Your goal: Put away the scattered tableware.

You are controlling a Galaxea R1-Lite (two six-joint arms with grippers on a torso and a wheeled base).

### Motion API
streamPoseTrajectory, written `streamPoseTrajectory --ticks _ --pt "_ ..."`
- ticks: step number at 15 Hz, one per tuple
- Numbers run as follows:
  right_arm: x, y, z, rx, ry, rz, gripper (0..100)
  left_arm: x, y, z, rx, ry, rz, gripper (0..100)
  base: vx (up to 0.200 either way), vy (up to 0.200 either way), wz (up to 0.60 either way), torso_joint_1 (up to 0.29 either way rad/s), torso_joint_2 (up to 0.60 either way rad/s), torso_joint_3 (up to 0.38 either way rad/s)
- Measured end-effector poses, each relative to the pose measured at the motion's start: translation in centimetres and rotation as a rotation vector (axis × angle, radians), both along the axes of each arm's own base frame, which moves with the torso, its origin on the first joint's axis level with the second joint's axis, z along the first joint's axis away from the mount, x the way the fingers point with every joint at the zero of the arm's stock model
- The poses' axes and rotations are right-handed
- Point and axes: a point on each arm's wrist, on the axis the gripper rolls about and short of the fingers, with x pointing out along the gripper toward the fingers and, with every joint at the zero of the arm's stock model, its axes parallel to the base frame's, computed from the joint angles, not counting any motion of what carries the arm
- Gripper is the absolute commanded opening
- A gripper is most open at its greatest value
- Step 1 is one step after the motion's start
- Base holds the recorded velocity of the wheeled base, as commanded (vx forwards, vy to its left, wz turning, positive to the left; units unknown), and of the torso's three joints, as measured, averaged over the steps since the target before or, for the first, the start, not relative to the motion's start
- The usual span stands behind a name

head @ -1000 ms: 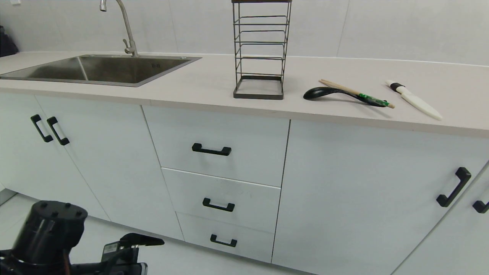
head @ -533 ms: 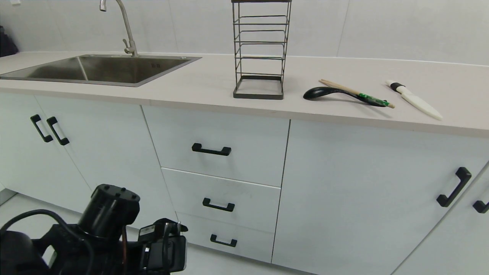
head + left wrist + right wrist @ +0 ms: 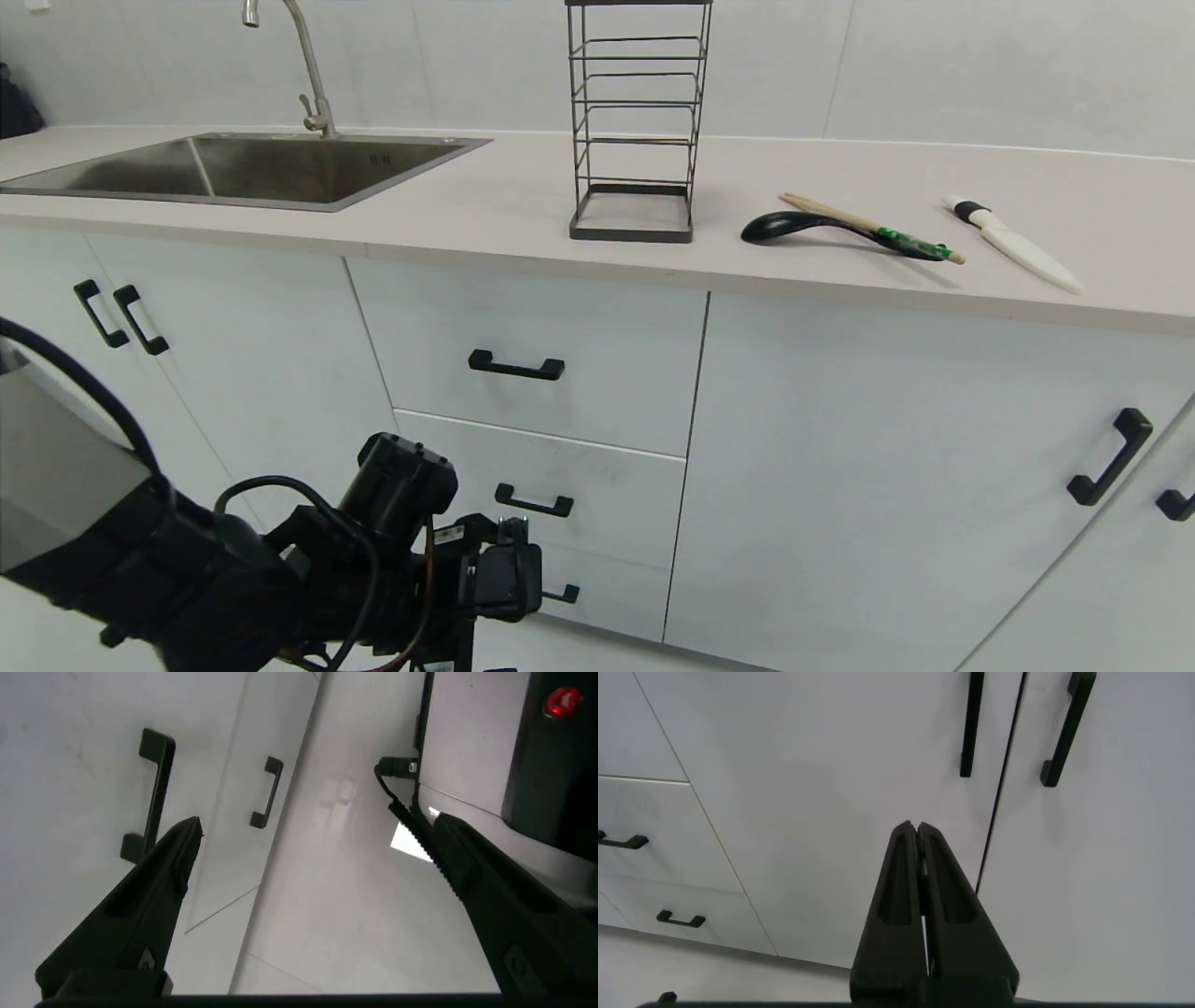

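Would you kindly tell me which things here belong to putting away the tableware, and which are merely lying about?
Part of the job:
black curved spoon
wooden chopsticks with green bands
white knife with a black band
probably the white drawers with black handles, as their place

Merely there:
stainless steel sink
curved metal tap
tall black wire rack

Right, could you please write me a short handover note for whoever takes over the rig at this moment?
Left hand: open, empty, low in front of the drawers.
Right hand: shut, empty, facing the cabinet doors.
Things: black spoon, chopsticks and white knife lie on the counter, right of the wire rack.
Done: nothing put away yet.
Left: pick up each piece and stow it, probably in a drawer.
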Motion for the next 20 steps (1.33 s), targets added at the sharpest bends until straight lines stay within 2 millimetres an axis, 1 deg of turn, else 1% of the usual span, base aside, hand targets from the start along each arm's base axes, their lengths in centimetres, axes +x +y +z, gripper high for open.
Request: streamPoseTrajectory --ticks 5,9,11,14,20 --pt "0.0 0.0 0.0 0.001 0.0 0.0 0 1.7 -0.7 -1.6 0.019 -0.011 0.018 100 0.0 0.0 0.0 0.0 0.0 0.0" --pt "0.0 0.0 0.0 0.001 0.0 0.0 0 4.2 -1.9 -2.6 0.031 -0.057 -0.014 100 0.0 0.0 0.0 0.0 0.0 0.0" --pt "0.0 0.0 0.0 0.001 0.0 0.0 0 4.9 -2.1 -3.2 0.034 -0.061 -0.015 100 0.0 0.0 0.0 0.0 0.0 0.0" --pt "0.0 0.0 0.0 0.0 0.0 0.0 0 5.8 -2.0 -4.1 0.042 -0.048 -0.003 100 0.0 0.0 0.0 0.0 0.0 0.0" --pt "0.0 0.0 0.0 0.0 0.0 0.0 0 7.8 -2.0 -5.2 0.04 -0.056 0.026 100 0.0 0.0 0.0 0.0 0.0 0.0"
